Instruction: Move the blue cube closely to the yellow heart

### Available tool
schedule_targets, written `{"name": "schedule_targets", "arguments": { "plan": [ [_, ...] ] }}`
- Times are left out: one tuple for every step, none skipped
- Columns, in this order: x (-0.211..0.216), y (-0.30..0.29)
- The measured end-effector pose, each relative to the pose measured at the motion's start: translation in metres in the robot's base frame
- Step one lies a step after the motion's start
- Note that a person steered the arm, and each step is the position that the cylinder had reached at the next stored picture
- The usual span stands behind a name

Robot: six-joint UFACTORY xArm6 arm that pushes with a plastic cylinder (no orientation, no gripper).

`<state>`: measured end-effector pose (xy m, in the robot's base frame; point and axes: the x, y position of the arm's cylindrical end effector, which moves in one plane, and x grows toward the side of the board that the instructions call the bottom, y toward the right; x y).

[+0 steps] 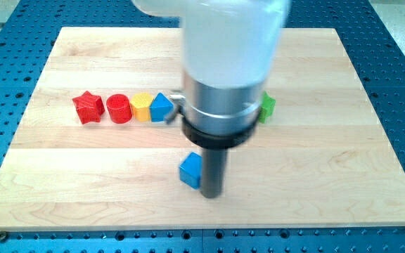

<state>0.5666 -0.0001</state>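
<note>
The blue cube (190, 170) lies on the wooden board (329, 161), below the middle. My tip (211, 195) rests on the board right against the cube's right side. The rod and the arm's thick white and grey body rise above it and hide the middle of the board. No yellow heart shows. A yellow block (140, 107) of unclear shape sits in the row at the left.
A row stands at the left of the board: a red star (88, 107), a red cylinder (118, 109), the yellow block, and a blue triangular block (162, 107). A green block (266, 107) peeks out at the arm's right.
</note>
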Motion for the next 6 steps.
{"name": "schedule_targets", "arguments": {
  "plan": [
    [-0.024,-0.02],
    [-0.001,-0.058],
    [-0.022,-0.081],
    [-0.035,-0.074],
    [-0.031,-0.073],
    [-0.004,-0.073]
  ]
}}
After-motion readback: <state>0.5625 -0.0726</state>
